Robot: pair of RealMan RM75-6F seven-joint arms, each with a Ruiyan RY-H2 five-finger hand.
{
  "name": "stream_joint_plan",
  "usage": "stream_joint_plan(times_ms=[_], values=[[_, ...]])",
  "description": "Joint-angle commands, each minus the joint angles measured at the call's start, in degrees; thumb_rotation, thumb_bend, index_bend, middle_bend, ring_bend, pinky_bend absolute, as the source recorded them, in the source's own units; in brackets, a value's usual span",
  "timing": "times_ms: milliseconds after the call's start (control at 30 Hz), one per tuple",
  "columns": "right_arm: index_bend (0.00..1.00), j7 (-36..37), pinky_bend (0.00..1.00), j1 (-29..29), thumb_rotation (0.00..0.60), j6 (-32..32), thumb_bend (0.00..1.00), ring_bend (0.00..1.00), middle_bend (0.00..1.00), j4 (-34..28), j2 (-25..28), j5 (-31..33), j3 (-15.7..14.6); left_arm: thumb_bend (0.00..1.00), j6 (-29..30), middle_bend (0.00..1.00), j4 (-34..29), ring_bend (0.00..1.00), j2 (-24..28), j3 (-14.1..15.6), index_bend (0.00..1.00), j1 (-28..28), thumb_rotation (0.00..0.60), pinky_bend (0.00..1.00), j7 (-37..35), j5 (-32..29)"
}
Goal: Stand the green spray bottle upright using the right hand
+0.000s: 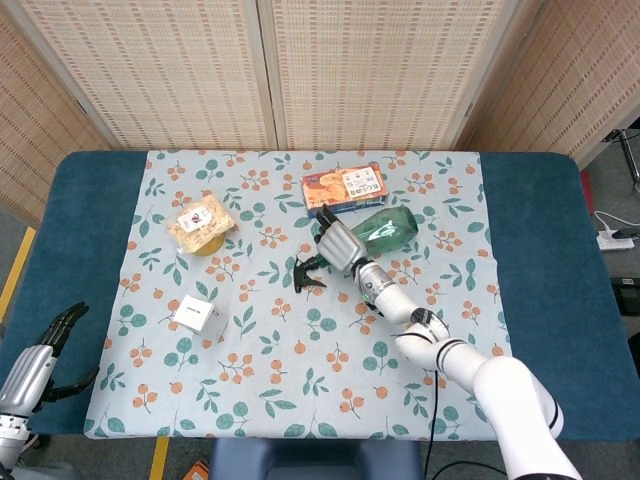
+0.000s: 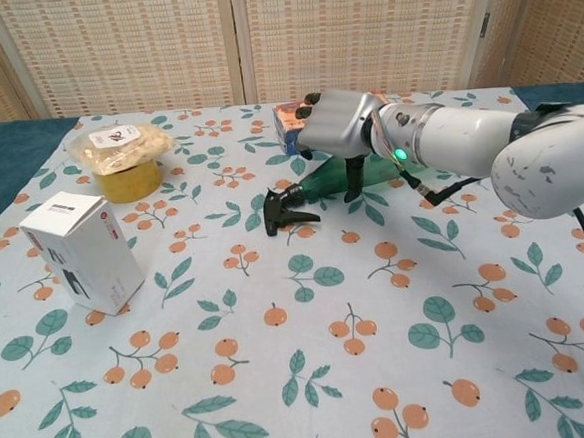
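Note:
The green spray bottle point(image 1: 388, 228) lies on its side on the floral cloth, its black trigger nozzle point(image 1: 308, 272) pointing to the left. In the chest view the bottle point(image 2: 321, 181) shows below my right hand point(image 2: 338, 126). That right hand point(image 1: 338, 241) sits low over the bottle's narrow part, fingers reaching behind it and the thumb point(image 2: 352, 180) hanging down on the near side. The fingers are spread and the bottle stays flat on the cloth. My left hand point(image 1: 40, 366) hovers over the table's front left corner, holding nothing.
An orange and blue snack box point(image 1: 345, 187) lies just behind the bottle. A yellow tub with a bag on top point(image 1: 202, 225) stands at the back left. Near the front left is a white box point(image 2: 82, 252).

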Motion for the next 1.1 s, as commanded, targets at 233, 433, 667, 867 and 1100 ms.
stream_joint_plan(times_ms=[233, 433, 667, 867, 1100], values=[[0.42, 1.26, 0.00, 0.26, 0.600, 1.56, 0.00, 0.05, 0.32, 3.31, -1.67, -1.30, -1.34, 0.28, -0.12, 0.00, -0.20, 0.00, 0.35, 0.20, 0.00, 0.21, 0.600, 0.16, -0.31, -0.33], [0.58, 3.49, 0.00, 0.27, 0.600, 2.91, 0.00, 0.13, 0.43, 5.41, -2.84, -2.77, -2.26, 0.28, -0.18, 0.00, -0.20, 0.00, 0.36, 0.18, 0.00, 0.27, 0.600, 0.16, -0.28, -0.54], [0.67, 5.79, 0.00, 0.32, 0.600, 3.97, 0.00, 0.19, 0.49, 7.84, -4.31, -4.26, -3.15, 0.28, -0.13, 0.00, -0.26, 0.00, 0.40, 0.12, 0.00, 0.33, 0.600, 0.16, -0.38, -0.67], [0.72, 7.58, 0.01, 0.51, 0.600, 5.91, 0.02, 0.22, 0.53, 8.28, -4.43, -5.31, -3.20, 0.28, -0.32, 0.00, -0.19, 0.00, 0.38, 0.03, 0.00, 0.28, 0.600, 0.16, -0.82, -0.88], [0.75, 7.34, 0.02, 0.36, 0.600, 9.44, 0.03, 0.23, 0.55, 4.63, -1.72, -5.12, -1.67, 0.28, -0.22, 0.00, -0.20, 0.00, 0.43, 0.08, 0.00, 0.31, 0.600, 0.16, -1.01, -0.72]])
